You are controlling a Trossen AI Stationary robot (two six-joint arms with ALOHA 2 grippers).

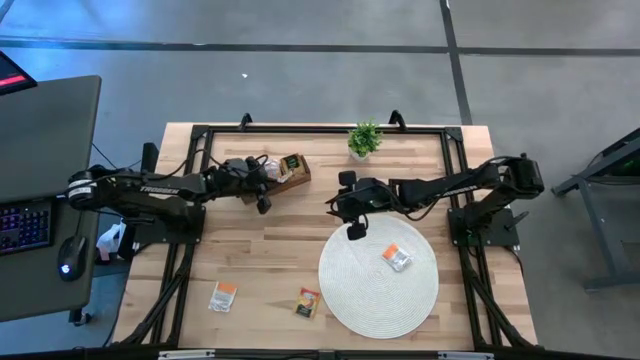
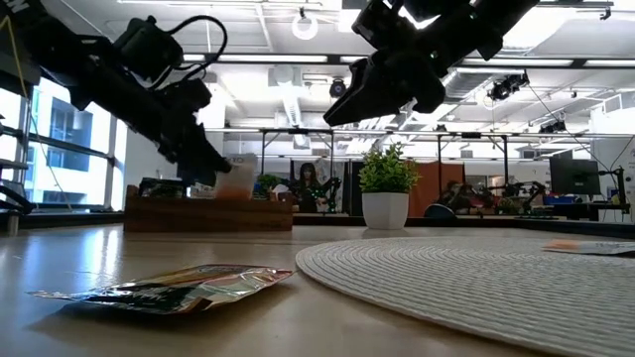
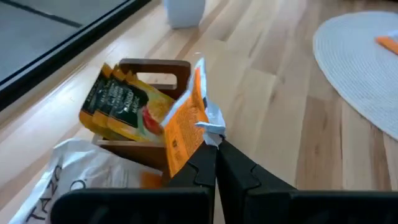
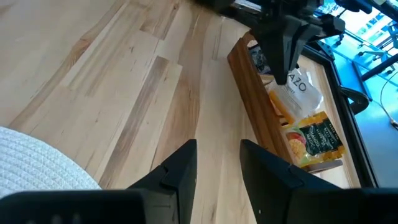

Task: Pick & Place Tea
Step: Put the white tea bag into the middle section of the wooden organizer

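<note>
My left gripper (image 3: 216, 146) is shut on a white-and-orange tea sachet (image 3: 186, 124) at the near side of the brown wooden tray (image 1: 285, 170), which stands at the table's far left. Yellow-green sachets (image 3: 118, 106) stand in the tray and a white one (image 3: 62, 174) lies in it. My right gripper (image 4: 217, 152) hangs open and empty over the far left rim of the round woven mat (image 1: 378, 285). One sachet (image 1: 397, 257) lies flat on the mat. Two more (image 1: 223, 295) (image 1: 308, 302) lie flat on the table near its front. My left gripper pinches the white-and-orange sachet by its crinkled silver edge (image 3: 210, 127) between the tips of its two fingers. The fingers slant down, coming from the table's left. The sachet stands on edge beyond the fingertips, by the tray's end; whether it still touches the tray I cannot tell.
A small green plant in a white pot (image 1: 364, 140) stands at the far edge, between the two arms. A black frame (image 1: 200, 135) runs round the table's edge. Bare wood (image 1: 290, 240) lies between the tray and the mat.
</note>
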